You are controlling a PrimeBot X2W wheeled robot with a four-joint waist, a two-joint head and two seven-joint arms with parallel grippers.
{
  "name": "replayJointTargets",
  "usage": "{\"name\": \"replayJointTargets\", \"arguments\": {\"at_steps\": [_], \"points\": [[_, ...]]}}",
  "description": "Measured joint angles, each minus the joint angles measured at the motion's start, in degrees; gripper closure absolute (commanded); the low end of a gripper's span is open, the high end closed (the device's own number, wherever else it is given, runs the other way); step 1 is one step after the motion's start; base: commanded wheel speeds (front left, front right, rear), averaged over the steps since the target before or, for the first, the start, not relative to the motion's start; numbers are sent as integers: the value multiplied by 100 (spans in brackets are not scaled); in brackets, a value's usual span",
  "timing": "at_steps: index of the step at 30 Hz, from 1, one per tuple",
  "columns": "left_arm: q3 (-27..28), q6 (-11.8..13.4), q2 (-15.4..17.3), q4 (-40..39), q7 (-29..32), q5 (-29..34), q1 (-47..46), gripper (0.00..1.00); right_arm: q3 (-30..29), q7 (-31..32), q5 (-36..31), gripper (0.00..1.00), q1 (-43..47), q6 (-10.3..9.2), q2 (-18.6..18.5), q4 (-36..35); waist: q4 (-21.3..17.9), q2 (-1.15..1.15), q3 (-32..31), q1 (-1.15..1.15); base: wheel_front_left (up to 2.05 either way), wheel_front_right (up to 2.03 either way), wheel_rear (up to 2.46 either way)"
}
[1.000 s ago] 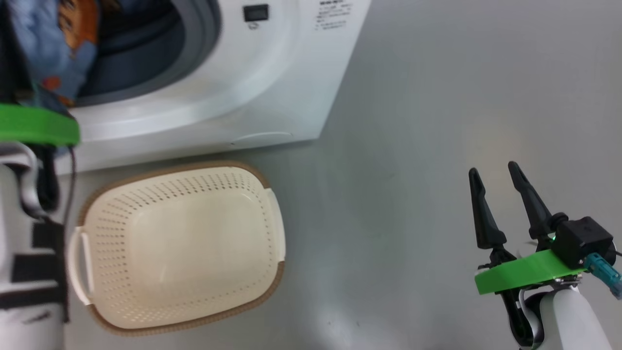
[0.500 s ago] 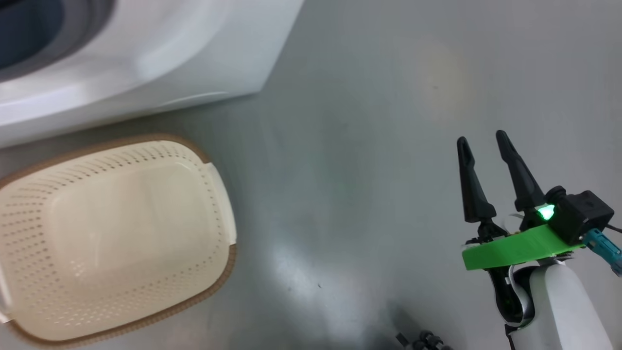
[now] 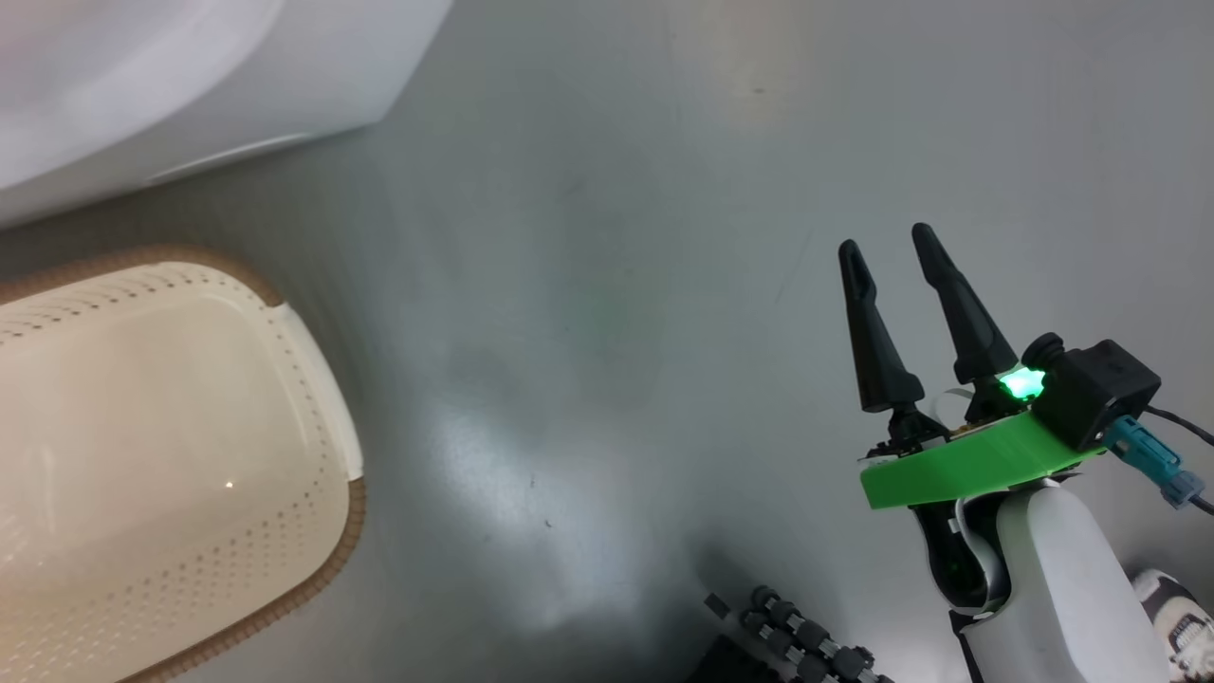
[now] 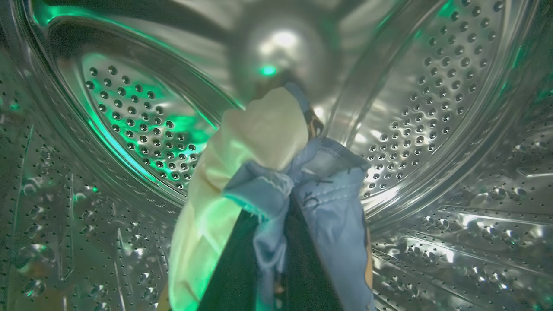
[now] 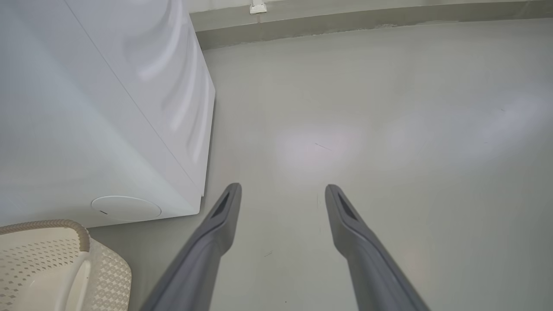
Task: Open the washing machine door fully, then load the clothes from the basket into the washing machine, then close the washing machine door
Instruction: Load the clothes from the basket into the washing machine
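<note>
In the left wrist view my left gripper is deep inside the washing machine's steel perforated drum. It is shut on the clothes, a light-blue garment bunched with a cream-white piece that drape over its dark fingers. The basket stands on the floor at the left of the head view, its inside bare, just below the washing machine's white front corner. My right gripper hovers over bare floor to the right, open and holding nothing. The washing machine door is out of view.
The right wrist view has the open right gripper over grey floor, the washing machine's white side at left and the basket at bottom left. A dark ribbed part sits at the head view's bottom edge. A wall base runs along the far floor.
The head camera has swung to the right, so the machine and basket slid left in the picture and the left arm with the clothes left it. The right gripper stays open.
</note>
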Motion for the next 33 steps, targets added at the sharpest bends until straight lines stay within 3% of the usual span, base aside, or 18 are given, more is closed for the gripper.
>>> {"name": "replayJointTargets", "arguments": {"at_steps": [9,24,25,26,27,33], "points": [[-123,149,51,454,-314,98,-748,100,149,0,62,0,-74,0,7,30,-237,0,217,0,0,0,0],[-363,143,83,1512,-423,141,-932,100,188,0,63,0,-80,0,14,43,-255,0,249,0,0,0,0],[-381,142,83,1548,-423,142,-948,77,187,0,63,0,-84,0,14,44,-247,0,250,0,0,0,0],[-401,143,83,1575,-424,146,-966,29,187,0,63,0,-89,0,14,46,-239,0,250,0,0,0,0],[-405,142,81,1607,-424,146,-977,0,185,0,63,0,-96,0,14,53,-232,0,249,0,0,0,0],[-524,47,49,1733,-456,134,-988,0,138,0,60,0,-175,0,14,69,-172,0,221,0,0,0,0]]}}
